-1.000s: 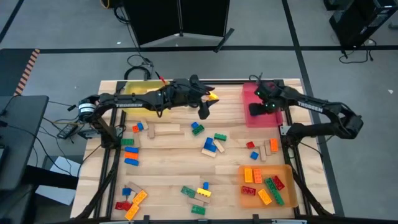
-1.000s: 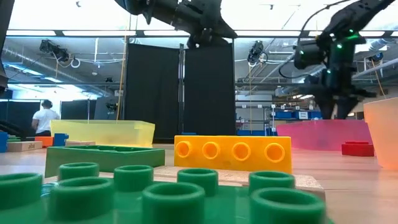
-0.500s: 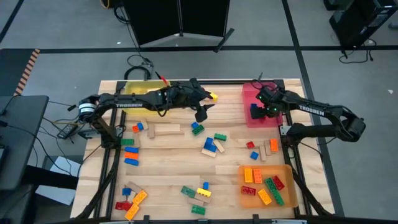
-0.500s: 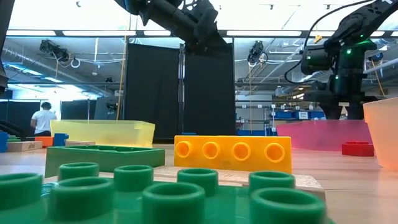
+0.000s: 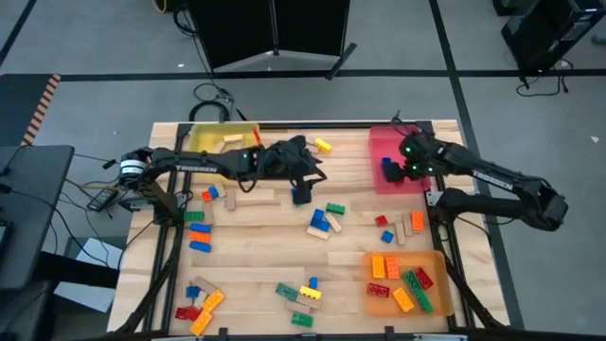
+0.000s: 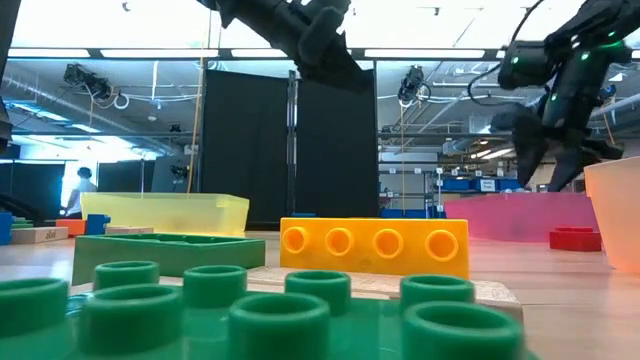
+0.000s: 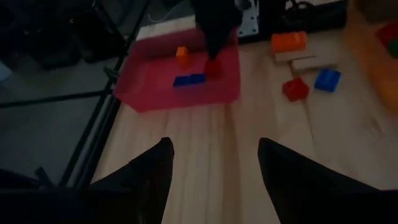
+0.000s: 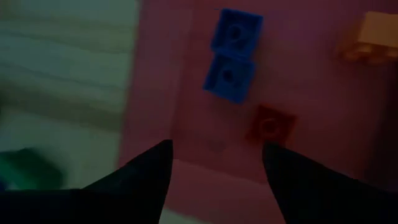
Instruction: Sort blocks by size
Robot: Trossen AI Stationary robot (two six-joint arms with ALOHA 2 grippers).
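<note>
Left end effector [image 5: 301, 180]: fingers [image 7: 146, 177] spread, nothing between them, hanging over the counter [image 5: 265, 275] near centre-back, well above a blue-green brick [image 5: 301, 196]. Right end effector [image 5: 409, 163]: fingers [image 8: 149, 174] also apart and empty, over the red tray [image 5: 374, 175] at about 2 o'clock on the counter. The right wrist view shows a blue brick [image 8: 231, 56], a small red brick [image 8: 268, 123] and an orange piece [image 8: 372, 34] lying on the tray floor.

We judge the right arm has nothing to carry, so its next job is a fresh pick; the left looks poised for one. Blocks are scattered: a blue/tan cluster [image 5: 322, 224] at centre, a pile [image 5: 199, 301] at 7 o'clock, more in the orange tray [image 5: 371, 301] at 5 o'clock, and the yellow tray [image 5: 204, 140] at 11.

For a clean pick we'd drop straight down, fingers across the brick's short sides, clear of neighbours. Which brick the left targets is probably the blue-green one, but the overhead view hides the gap.
</note>
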